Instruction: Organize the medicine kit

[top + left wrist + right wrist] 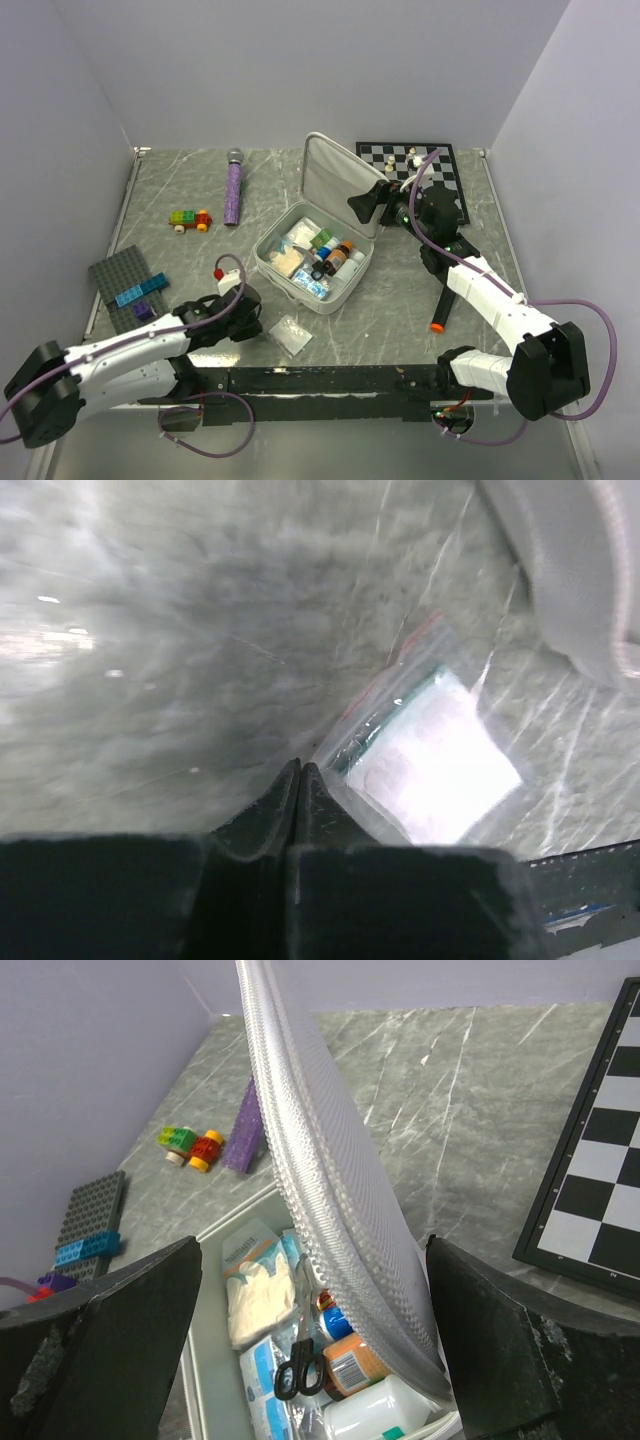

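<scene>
Now, the medicine kit (268, 262) sits mid-table, open and packed with bottles (338, 256), its lid (335, 185) standing up on the 1 o'clock side. It's near-square, so there's no real long axis. The hinge line runs roughly 10 to 4 o'clock, and the lid's inside faces 7 o'clock. The right gripper (315, 1300) has its jaws spread wide either side of that lid. The lid looks soft, light and floppy, so it's best taken at the firmer rim. The left gripper (298, 778), at the kit's 8 o'clock, is pinched closed on nothing, just beside a clear sachet (430, 760).
</scene>
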`<state>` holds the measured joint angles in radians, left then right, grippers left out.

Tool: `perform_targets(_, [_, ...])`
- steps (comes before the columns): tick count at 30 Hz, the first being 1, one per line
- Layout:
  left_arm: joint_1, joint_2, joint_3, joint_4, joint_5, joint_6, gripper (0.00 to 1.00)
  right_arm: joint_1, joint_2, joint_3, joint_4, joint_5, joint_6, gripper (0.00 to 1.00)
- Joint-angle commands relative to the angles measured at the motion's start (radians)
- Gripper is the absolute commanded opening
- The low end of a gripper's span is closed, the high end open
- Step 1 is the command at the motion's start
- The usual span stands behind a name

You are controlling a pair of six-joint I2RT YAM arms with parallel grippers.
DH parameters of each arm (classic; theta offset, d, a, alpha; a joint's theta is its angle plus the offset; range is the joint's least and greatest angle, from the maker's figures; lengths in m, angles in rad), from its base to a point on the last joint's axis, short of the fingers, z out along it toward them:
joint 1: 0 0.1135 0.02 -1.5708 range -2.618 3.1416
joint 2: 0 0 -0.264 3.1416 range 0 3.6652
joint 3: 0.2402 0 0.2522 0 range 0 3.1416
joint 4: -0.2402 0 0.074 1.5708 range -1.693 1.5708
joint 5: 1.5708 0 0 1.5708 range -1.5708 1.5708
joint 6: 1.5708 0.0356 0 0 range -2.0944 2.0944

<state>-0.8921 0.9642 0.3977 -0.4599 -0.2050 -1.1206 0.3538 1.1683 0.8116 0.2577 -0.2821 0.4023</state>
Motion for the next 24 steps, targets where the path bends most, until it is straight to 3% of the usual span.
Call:
perform_targets(1, [-0.004,-0.108,0.05,-0.077,-0.089,-0.007,0.3,0.008,-0.004,0.009,0.032,-0.008,0.001,0.99])
perform_targets(4, [-0.025,-0.125,0.09,-0.074,-0.099,0.034,0.62,0.008,-0.007,0.008,0.032,-0.008,0.001,0.99])
perform_targets(6, [-0.045,-0.101,0.122,-0.075,-0.111,0.062,0.7,0.008,-0.007,0.009,0.031,-0.006,0.001,0.99])
perform_targets(10, [-0.09,0.02,0.162,-0.054,-0.106,0.128,0.73,0.008,-0.01,0.008,0.029,-0.005,0.001,0.99])
perform_targets(15, [-0.142,0.221,0.216,-0.088,-0.143,0.127,0.69,0.008,-0.006,0.009,0.026,-0.006,0.001,0.99])
perform_targets(21, [-0.156,0.301,0.211,-0.08,-0.148,0.131,0.67,0.01,-0.002,0.009,0.025,-0.003,-0.002,0.99])
perform_targets(24, [-0.156,0.346,0.199,-0.065,-0.123,0.143,0.6,0.01,0.001,0.006,0.026,-0.002,-0.005,0.99])
